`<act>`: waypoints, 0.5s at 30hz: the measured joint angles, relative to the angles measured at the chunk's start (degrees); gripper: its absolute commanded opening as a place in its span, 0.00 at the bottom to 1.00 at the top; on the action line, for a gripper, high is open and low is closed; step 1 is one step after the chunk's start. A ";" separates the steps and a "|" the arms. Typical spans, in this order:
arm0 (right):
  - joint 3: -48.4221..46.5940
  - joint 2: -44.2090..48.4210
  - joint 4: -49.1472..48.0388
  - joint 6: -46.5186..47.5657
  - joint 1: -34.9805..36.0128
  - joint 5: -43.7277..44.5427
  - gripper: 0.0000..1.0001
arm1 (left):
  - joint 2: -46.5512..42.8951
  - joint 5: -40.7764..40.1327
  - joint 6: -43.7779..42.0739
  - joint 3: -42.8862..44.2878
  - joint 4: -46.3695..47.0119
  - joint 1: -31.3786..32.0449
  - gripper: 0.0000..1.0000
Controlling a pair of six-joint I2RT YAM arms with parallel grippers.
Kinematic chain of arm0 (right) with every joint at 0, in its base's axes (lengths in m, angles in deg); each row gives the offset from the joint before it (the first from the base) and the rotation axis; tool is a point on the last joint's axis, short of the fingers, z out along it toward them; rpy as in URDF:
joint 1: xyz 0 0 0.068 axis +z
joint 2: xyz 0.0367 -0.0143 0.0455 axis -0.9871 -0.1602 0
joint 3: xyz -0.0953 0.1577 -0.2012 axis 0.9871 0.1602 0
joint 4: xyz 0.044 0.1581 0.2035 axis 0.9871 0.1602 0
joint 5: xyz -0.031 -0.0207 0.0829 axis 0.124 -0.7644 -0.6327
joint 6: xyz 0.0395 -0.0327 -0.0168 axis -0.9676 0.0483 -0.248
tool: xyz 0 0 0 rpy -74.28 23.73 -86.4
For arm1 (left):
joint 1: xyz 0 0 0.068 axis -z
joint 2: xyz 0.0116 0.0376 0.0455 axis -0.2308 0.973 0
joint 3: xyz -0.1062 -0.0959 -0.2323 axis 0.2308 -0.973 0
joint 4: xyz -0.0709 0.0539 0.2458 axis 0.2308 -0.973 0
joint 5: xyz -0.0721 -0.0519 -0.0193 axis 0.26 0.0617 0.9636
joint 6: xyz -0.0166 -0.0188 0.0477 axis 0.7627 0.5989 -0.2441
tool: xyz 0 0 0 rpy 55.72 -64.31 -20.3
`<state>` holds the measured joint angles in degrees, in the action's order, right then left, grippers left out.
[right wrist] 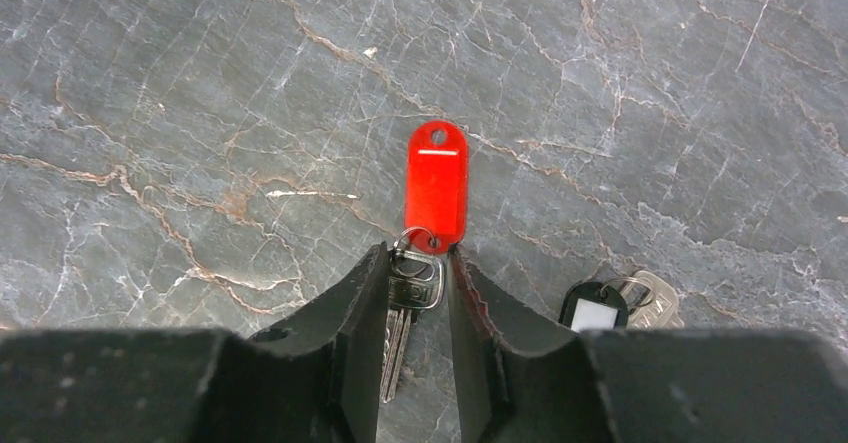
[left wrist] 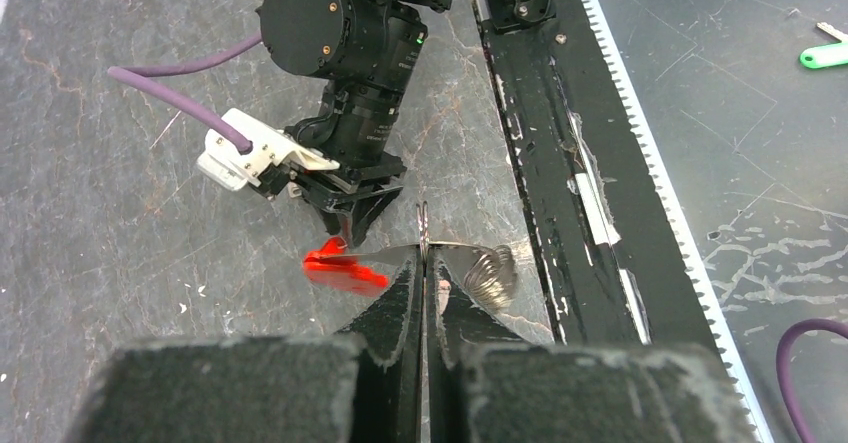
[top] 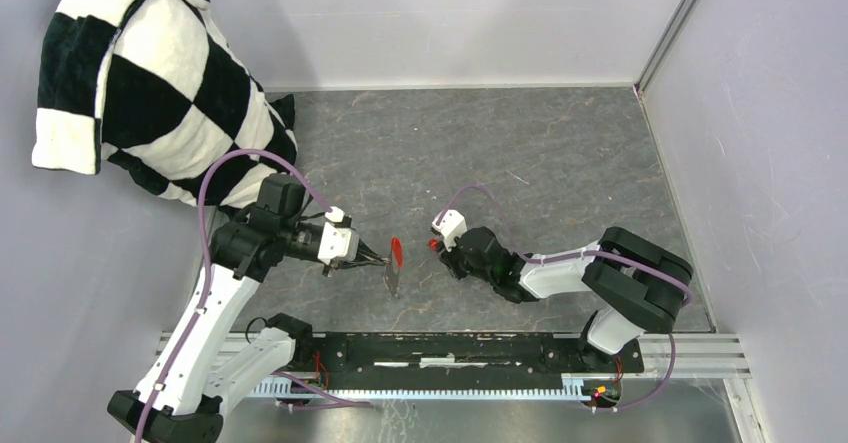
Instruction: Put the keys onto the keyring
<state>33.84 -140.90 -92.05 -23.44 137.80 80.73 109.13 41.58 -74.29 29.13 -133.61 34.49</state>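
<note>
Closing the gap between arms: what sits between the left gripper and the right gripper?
In the top view, the keyring with its red fob, pinched by the left gripper, sits just short of the right gripper.

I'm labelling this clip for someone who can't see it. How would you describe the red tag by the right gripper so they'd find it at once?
Start at the grey marbled tabletop below the right gripper. Just beyond its open fingertips lies the red key tag. Unlike the black tag beside it, it is bright red, elongated, with a hole at its far end.
</note>
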 measured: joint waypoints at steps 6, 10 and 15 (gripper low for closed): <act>0.48 0.04 -1.01 0.85 0.00 0.37 0.03 | 0.00 -0.02 0.07 0.52 0.09 0.00 0.02; 3.02 2.71 -2.69 1.38 -0.02 -0.26 0.00 | 0.00 -0.04 0.20 0.61 0.09 0.00 0.02; 6.73 9.62 -4.87 1.73 -0.17 -2.97 0.00 | 0.00 -0.02 0.46 0.63 0.09 0.00 0.02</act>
<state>40.58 -131.28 -96.92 -21.71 137.62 77.76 109.13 41.56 -73.83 29.76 -133.52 34.49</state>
